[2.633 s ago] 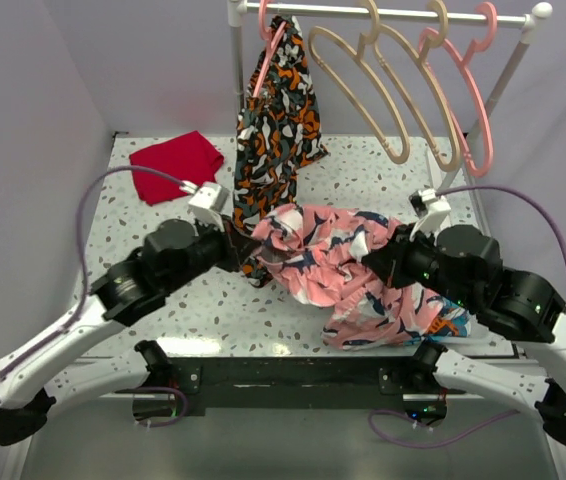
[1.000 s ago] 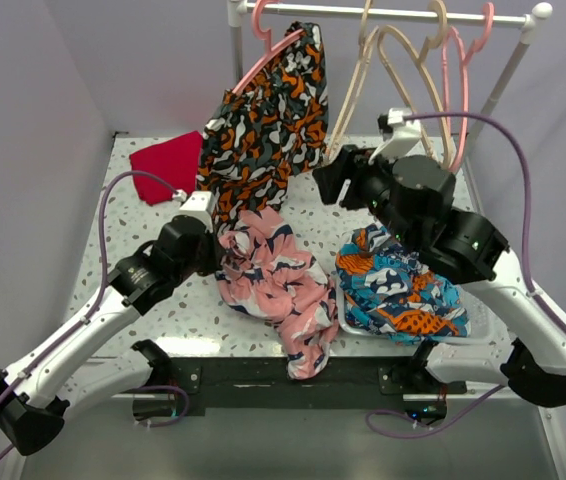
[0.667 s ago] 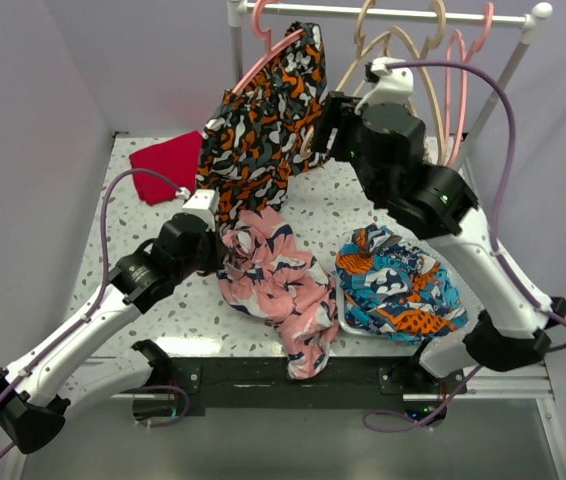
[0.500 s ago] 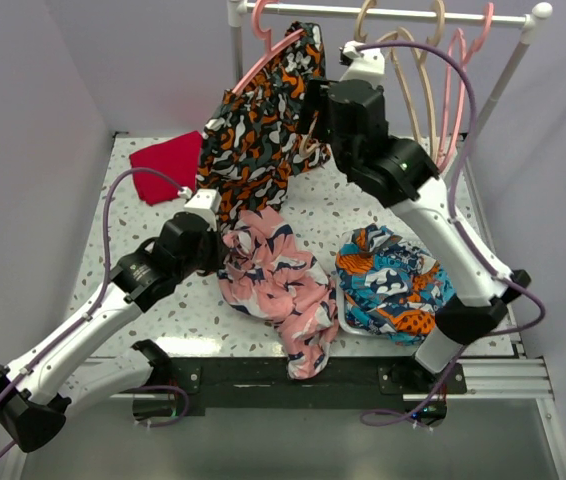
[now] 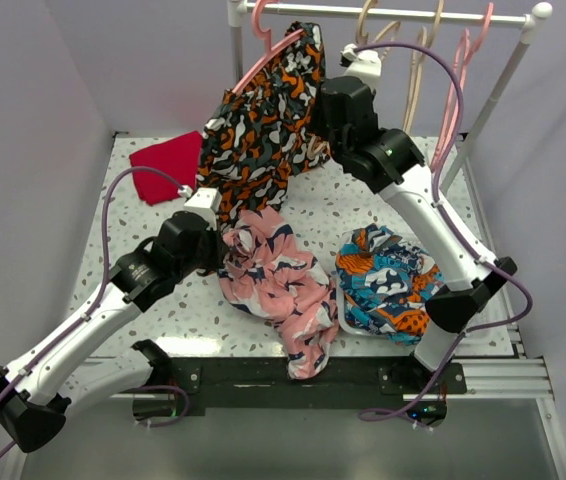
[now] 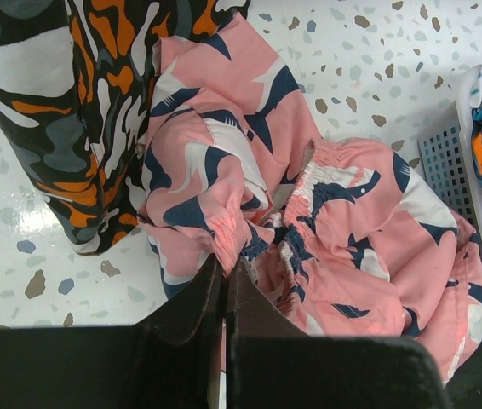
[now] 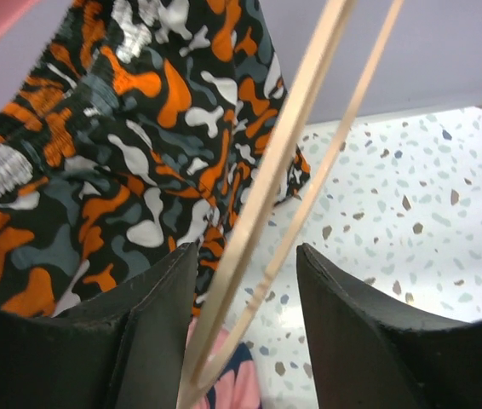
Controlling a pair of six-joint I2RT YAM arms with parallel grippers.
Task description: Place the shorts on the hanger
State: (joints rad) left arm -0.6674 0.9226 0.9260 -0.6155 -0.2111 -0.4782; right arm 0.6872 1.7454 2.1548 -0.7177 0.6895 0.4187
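Observation:
The pink shorts (image 5: 285,290) with navy and white blotches lie bunched on the table, one end drooping over the front edge. My left gripper (image 5: 221,250) is shut on a fold of the shorts (image 6: 352,213); in the left wrist view its fingertips (image 6: 224,260) pinch pink fabric. My right gripper (image 5: 315,118) is raised at the rack. In the right wrist view its jaws (image 7: 247,249) stand open with both thin beige bars of the hanger (image 7: 295,119) between them. The hanger (image 5: 383,28) hangs from the rail.
An orange-black-white garment (image 5: 263,110) hangs on a pink hanger at the rail's left end, close to my right gripper. Pink hangers (image 5: 458,90) hang further right. A blue-orange cloth (image 5: 398,285) fills a white basket (image 6: 445,162). A red cloth (image 5: 168,165) lies at back left.
My right gripper let go of the shorts, rose from the basket to the rack and now straddles the beige hanger. The left gripper kept its grip and has moved down and sideways.

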